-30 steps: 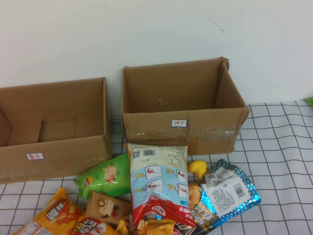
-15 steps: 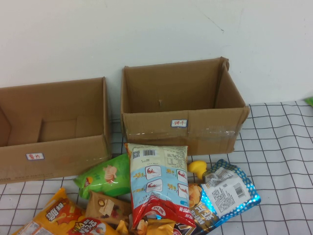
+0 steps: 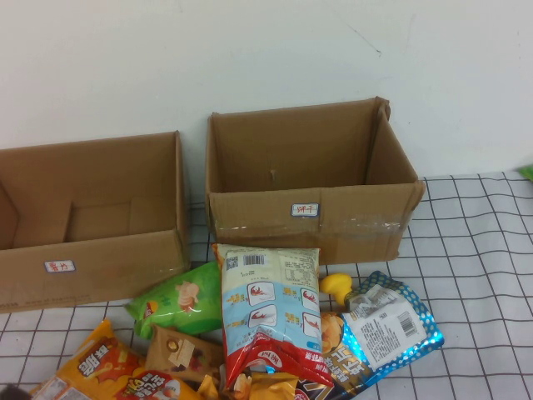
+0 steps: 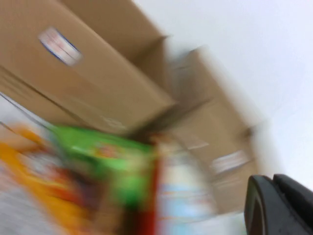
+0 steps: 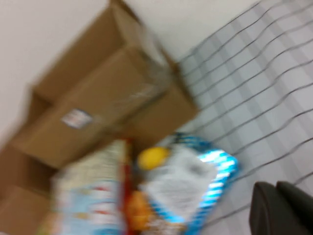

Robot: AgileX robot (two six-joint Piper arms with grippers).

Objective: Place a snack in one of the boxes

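Observation:
The snack (image 3: 271, 308), a big puffy cream and pale blue bag with a red end, lies on top of a pile of bags in front of the boxes. It also shows in the left wrist view (image 4: 183, 196) and the right wrist view (image 5: 93, 191). The lower, wider box (image 3: 108, 258) stands open at the left, with a small white label on its front. My left gripper (image 4: 271, 180) is shut and empty, off to the pile's left. My right gripper (image 5: 275, 186) is shut and empty, over the checked cloth right of the pile.
The taller taped box (image 3: 350, 208) stands open behind the snack. A green chip bag (image 3: 179, 302), a blue foil bag (image 3: 391, 329), orange bags (image 3: 100, 367) and a yellow item (image 3: 336, 286) surround the snack. The checked cloth (image 3: 483, 275) stretches to the right.
A small dark part has come into the bottom left corner of the high view. The bags and boxes have not moved.

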